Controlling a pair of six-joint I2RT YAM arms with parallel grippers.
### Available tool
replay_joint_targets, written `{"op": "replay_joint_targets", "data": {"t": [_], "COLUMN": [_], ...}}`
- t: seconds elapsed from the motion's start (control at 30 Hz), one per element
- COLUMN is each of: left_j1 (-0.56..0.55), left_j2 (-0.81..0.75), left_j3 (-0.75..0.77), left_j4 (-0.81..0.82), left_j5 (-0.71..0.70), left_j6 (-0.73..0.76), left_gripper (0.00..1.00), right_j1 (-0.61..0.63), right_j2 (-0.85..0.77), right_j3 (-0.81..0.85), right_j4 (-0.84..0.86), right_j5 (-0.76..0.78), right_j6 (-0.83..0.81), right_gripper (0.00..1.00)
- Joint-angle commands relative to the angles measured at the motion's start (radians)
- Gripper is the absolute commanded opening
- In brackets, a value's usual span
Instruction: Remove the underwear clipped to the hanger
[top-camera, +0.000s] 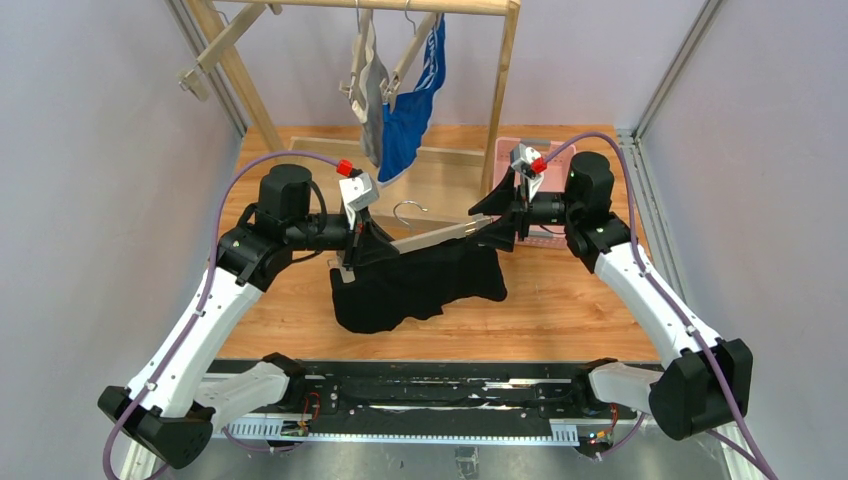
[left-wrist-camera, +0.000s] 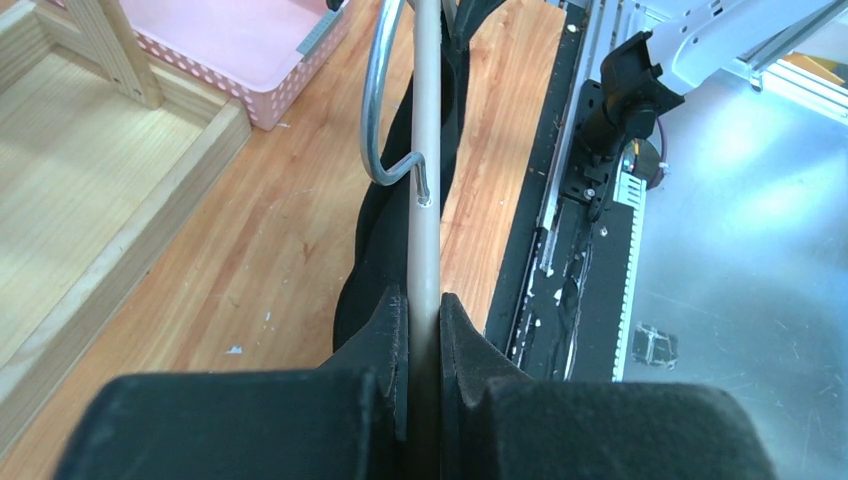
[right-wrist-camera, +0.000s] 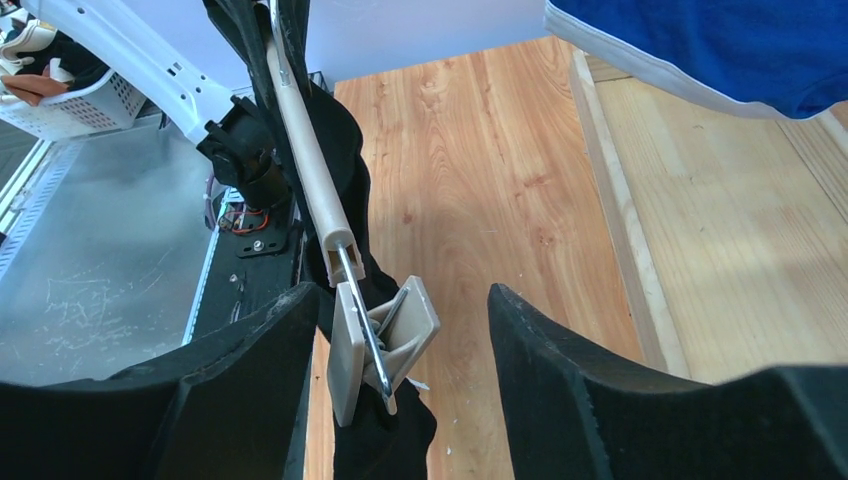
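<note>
The left fingers (left-wrist-camera: 385, 335) are closed tight on the left end of the hanger (top-camera: 440, 235), its bar pinched between them. The hanger lies nearly level above the counter (top-camera: 580, 300), hook (top-camera: 408, 208) pointing away from the arms. The black briefs (top-camera: 420, 285) hang from it in the air below the bar. Behind, on the wooden rack (top-camera: 503, 90), the grey briefs (top-camera: 372, 100) hang from another hanger, with the blue briefs (top-camera: 408, 125) just to their right. At the right end of the held hanger, the right fingers (right-wrist-camera: 250, 380) stand wide, one on each side of the clip (right-wrist-camera: 385, 345), which bites the black cloth. I cannot tell whether either finger touches the clip. A pink basket (left-wrist-camera: 285, 90) sits on the counter behind the right fingers.
</note>
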Motion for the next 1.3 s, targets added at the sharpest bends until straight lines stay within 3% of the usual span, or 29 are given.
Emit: {"op": "replay_joint_targets", "data": {"t": [0.0, 0.1, 0.2, 0.4, 0.57, 0.6, 0.67, 0.7, 0.8, 0.83, 0.9, 1.0, 1.1, 1.27], "left_j1": [-0.004, -0.004, -0.004, -0.004, -0.004, -0.004, -0.004, -0.004, -0.004, -0.004, -0.004, -0.004, -0.004, -0.004], "left_j2": [-0.014, -0.007, -0.001, 0.01, 0.017, 0.018, 0.02, 0.02, 0.021, 0.019, 0.018, 0.011, 0.002, -0.003], "left_j3": [0.005, 0.003, 0.004, 0.001, -0.004, -0.004, -0.004, -0.004, 0.001, 0.005, 0.011, 0.018, 0.037, 0.082], "left_j4": [0.022, 0.032, 0.035, 0.045, 0.057, 0.06, 0.065, 0.067, 0.072, 0.07, 0.068, 0.069, 0.055, -0.001], "left_j5": [0.018, 0.01, 0.007, -0.004, -0.014, -0.016, -0.019, -0.021, -0.024, -0.025, -0.026, -0.036, -0.049, -0.111], "left_j6": [0.007, 0.002, 0.002, -0.003, -0.01, -0.012, -0.015, -0.016, -0.02, -0.02, -0.021, -0.024, -0.018, 0.001], "left_gripper": [0.0, 0.0, 0.0, 0.0, 0.0, 0.0, 0.0, 0.0, 0.0, 0.0, 0.0, 0.0, 0.0, 0.0], "right_j1": [0.011, 0.011, 0.012, 0.012, 0.012, 0.012, 0.012, 0.012, 0.013, 0.012, 0.012, 0.012, 0.012, 0.013], "right_j2": [0.004, 0.013, 0.013, 0.012, 0.012, 0.012, 0.012, 0.012, 0.005, 0.0, -0.008, -0.027, -0.053, -0.144], "right_j3": [0.042, 0.04, 0.044, 0.05, 0.051, 0.052, 0.054, 0.055, 0.053, 0.053, 0.058, 0.054, 0.035, -0.025], "right_j4": [-0.014, -0.004, -0.004, -0.004, -0.004, -0.004, -0.005, -0.011, -0.024, -0.025, -0.036, -0.027, 0.037, 0.047], "right_j5": [-0.002, -0.019, -0.024, -0.05, -0.066, -0.071, -0.075, -0.071, -0.058, -0.054, -0.027, 0.015, 0.116, 0.423], "right_j6": [-0.013, 0.003, 0.015, 0.019, 0.024, 0.024, 0.023, 0.021, -0.001, -0.002, -0.002, 0.009, 0.061, 0.073], "right_gripper": [0.6, 0.51, 0.65, 0.74, 0.49, 0.4, 0.1, 0.02, 0.01, 0.02, 0.38, 0.71, 0.77, 0.8]}}
